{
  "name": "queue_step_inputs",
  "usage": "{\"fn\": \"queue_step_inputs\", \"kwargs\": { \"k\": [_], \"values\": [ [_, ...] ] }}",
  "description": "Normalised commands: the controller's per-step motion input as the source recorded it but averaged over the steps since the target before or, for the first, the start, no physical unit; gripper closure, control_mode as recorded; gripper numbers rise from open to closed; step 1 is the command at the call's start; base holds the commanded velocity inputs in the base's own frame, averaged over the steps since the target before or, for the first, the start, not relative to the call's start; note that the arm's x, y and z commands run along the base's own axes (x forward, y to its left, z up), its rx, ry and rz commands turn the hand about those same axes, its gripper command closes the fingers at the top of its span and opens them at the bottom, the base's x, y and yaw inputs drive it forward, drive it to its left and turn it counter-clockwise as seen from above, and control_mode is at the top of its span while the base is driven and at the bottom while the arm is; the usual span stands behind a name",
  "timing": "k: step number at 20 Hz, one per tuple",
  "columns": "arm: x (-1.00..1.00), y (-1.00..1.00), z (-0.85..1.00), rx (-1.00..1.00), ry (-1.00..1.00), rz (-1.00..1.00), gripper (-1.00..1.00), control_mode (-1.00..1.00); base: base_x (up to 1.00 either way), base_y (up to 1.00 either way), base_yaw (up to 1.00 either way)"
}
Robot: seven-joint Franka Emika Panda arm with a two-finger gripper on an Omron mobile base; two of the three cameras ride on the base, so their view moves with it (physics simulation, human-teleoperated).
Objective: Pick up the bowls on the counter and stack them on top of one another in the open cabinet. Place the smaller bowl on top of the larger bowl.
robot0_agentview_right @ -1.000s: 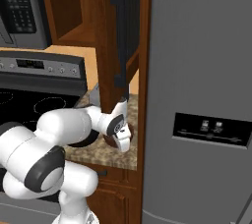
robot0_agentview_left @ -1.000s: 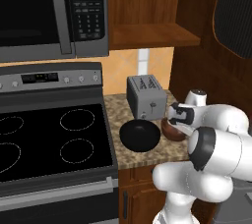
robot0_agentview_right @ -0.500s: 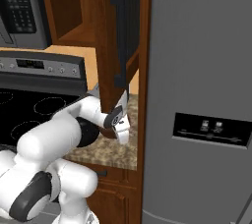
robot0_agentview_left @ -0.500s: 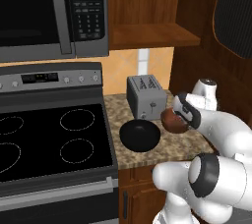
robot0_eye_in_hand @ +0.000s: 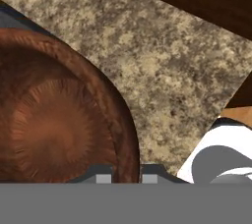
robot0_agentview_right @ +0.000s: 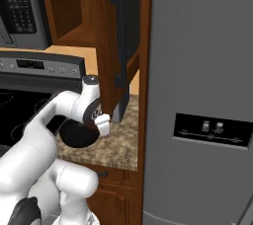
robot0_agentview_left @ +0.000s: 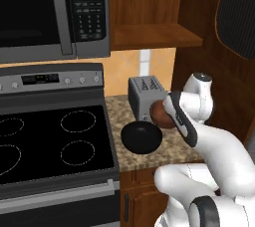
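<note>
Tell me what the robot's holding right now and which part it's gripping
The smaller bowl, lifted off the counter. The gripper pinches its rim, one of the fingers inside the bowl and the other outside.

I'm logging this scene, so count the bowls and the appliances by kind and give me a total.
Bowls: 2, brown bowl held up, black bowl on the counter
Toaster: 1
Microwave: 1
Stove: 1
Fridge: 1
Total: 6

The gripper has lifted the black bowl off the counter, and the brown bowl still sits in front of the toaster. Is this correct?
Not quite: the bowls are swapped. In the left base view the gripper holds the smaller bowl up off the counter, while the larger bowl sits on it in front of the toaster.
</note>
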Motion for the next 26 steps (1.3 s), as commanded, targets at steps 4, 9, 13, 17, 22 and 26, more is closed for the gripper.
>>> {"fn": "queue_step_inputs", "kwargs": {
  "k": [4, 9, 13, 17, 22, 26],
  "values": [
    [0.0, 0.93, -0.01, 0.0, 0.09, 0.02, 1.0, -1.0, 0.0, 0.0, 0.0],
    [0.0, 0.2, -0.38, 0.0, 0.05, 0.04, 1.0, -1.0, 0.0, 0.0, 0.0],
    [0.04, 0.11, -0.33, 0.0, 0.01, 0.0, 1.0, -1.0, 0.0, 0.0, 0.0],
    [0.13, 0.49, -0.03, 0.0, 0.0, 0.0, 1.0, -1.0, 0.0, 0.0, 0.0],
    [0.02, 0.24, -0.21, 0.0, 0.0, 0.0, 1.0, -1.0, 0.0, 0.0, 0.0],
    [0.02, -0.01, -0.36, 0.0, 0.01, 0.0, 1.0, -1.0, 0.0, 0.0, 0.0]
  ]
}}
